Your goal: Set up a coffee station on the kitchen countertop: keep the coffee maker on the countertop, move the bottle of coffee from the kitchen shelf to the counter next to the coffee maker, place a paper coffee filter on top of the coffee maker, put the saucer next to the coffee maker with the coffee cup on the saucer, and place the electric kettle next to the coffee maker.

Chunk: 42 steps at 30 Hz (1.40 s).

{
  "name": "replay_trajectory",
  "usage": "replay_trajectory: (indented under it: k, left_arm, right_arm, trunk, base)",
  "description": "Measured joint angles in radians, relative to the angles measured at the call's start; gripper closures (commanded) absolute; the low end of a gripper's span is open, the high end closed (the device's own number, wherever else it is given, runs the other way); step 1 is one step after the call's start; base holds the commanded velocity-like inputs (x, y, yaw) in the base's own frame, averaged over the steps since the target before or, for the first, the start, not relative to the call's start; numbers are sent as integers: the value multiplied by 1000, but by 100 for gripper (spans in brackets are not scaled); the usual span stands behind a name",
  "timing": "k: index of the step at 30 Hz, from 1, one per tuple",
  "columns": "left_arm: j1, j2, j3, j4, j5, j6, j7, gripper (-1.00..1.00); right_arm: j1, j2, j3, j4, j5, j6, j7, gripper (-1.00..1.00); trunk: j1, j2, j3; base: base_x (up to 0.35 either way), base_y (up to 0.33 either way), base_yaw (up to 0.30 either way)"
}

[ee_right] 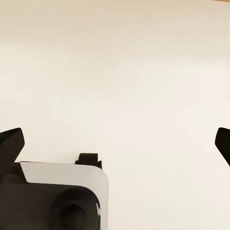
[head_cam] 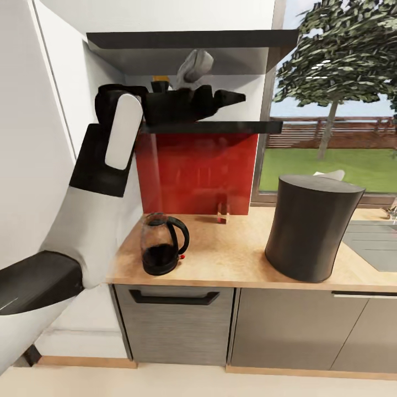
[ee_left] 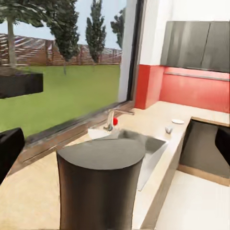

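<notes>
My left arm reaches up to the dark kitchen shelf (head_cam: pixel 220 127), and its gripper (head_cam: pixel 236 98) points right along it. In the left wrist view the fingers (ee_left: pixel 9 153) stand far apart with nothing between them. Just behind the wrist, the yellow lid of the bottle of coffee (head_cam: pixel 160 82) peeks out; its jar is hidden. The electric kettle (head_cam: pixel 162 242) stands on the kitchen countertop (head_cam: pixel 231 256) at the left. A tall dark grey rounded body, seemingly the coffee maker (head_cam: pixel 311 226) (ee_left: pixel 100 187), stands further right. The saucer (ee_left: pixel 178 121) lies far along the counter. My right gripper (ee_right: pixel 117 141) hangs open over the floor.
A pale grey crumpled object (head_cam: pixel 194 66) sits on the shelf above my left wrist. A small clear glass (head_cam: pixel 222 212) stands against the red backsplash (head_cam: pixel 198 171). The sink (head_cam: pixel 375 237) (ee_left: pixel 148 143) with its faucet (ee_left: pixel 112 120) lies right of the coffee maker, under the window.
</notes>
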Motion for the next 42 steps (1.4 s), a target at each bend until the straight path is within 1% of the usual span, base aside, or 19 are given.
replay_trajectory:
  k: [1, 4, 5, 6, 7, 8, 9, 10, 11, 12, 16, 17, 18, 23, 26, 28, 38, 40, 42]
  left_arm:
    - [-39, 0, 3, 19, 2, 1, 59, -100]
    - [-84, 0, 5, 37, -7, 1, 148, -100]
    - [-107, 0, 5, 44, -27, 1, 203, -100]
    - [-126, 0, 3, 57, -63, 2, 253, -100]
    - [-139, 0, 1, 76, -113, 2, 291, -100]
    - [-144, 0, 0, 87, -141, 3, 305, -100]
    - [-151, 0, -2, 108, -205, 3, 324, -100]
    - [-157, 0, -12, 155, -387, 3, 338, -100]
    - [-159, 0, -13, 165, -432, 2, 338, -100]
    - [-160, 0, -13, 176, -511, 2, 339, -100]
    - [-162, 0, -6, 186, -635, -1, 356, -100]
    - [-162, 11, -4, 187, -653, -2, 357, -100]
    - [-162, 36, 0, 181, -675, -3, 358, -100]
    - [-163, 64, 22, 169, -682, -4, 359, -100]
    - [-163, 87, 27, 160, -683, -5, 359, -100]
    - [-163, 95, 29, 158, -683, -5, 359, -100]
    - [-163, 104, 42, 155, -681, -4, 359, -100]
    - [-163, 106, 55, 155, -682, -4, 359, -100]
    - [-163, 107, 99, 157, -683, -4, 359, -100]
  right_arm:
    - [0, 0, 0, 0, 0, 0, 0, -100]
    - [0, 0, 0, 0, 0, 0, 0, -100]
    - [0, -1, 1, 0, 0, 0, 0, -100]
    - [0, -1, 1, 0, 0, 0, 0, -100]
    - [0, -1, 1, 0, 0, 0, 0, -100]
    - [0, -1, 1, 0, 0, 0, 0, -100]
    - [0, -1, 1, 0, 0, 1, 0, -100]
    - [0, -1, 1, 0, 0, 0, 0, -100]
    - [0, -1, 1, 0, 0, 0, 0, -100]
    - [0, -1, 1, 0, 0, 0, 0, -100]
    - [0, -1, 1, 0, 0, 0, 0, -100]
    - [0, 0, 1, 0, 0, 0, 0, -100]
    - [0, 0, 1, 1, 0, 1, 0, -100]
    - [0, -1, 1, 1, 0, 0, 0, -100]
    - [0, -1, 1, 1, 0, 0, 0, -100]
    - [0, 0, 1, 1, 0, 0, 0, -100]
    - [0, -1, 0, 1, 0, 0, 0, -100]
    - [0, 0, 0, 1, 0, 0, 0, -100]
    - [0, 0, 0, 1, 0, 0, 0, -100]
  trunk:
    - [0, 0, 0]
    - [0, 0, 0]
    - [0, 0, 0]
    - [0, 0, 0]
    - [0, 0, 0]
    - [0, 0, 0]
    - [0, 0, 0]
    - [0, 0, 0]
    - [0, 0, 0]
    - [0, 0, 0]
    - [0, 0, 0]
    - [0, 0, 0]
    - [0, 0, 0]
    - [0, 0, 0]
    - [0, 0, 0]
    - [0, 0, 0]
    - [0, 0, 0]
    - [0, 0, 0]
    - [0, 0, 0]
  base:
    - [0, 0, 0]
    - [0, 0, 0]
    - [0, 0, 0]
    - [0, 0, 0]
    - [0, 0, 0]
    - [0, 0, 0]
    - [0, 0, 0]
    - [0, 0, 0]
    - [0, 0, 0]
    - [0, 0, 0]
    - [0, 0, 0]
    - [0, 0, 0]
    - [0, 0, 0]
    - [0, 0, 0]
    - [146, 0, 0]
    - [90, 0, 0]
    - [149, 0, 0]
    - [91, 0, 0]
    - [46, 0, 0]
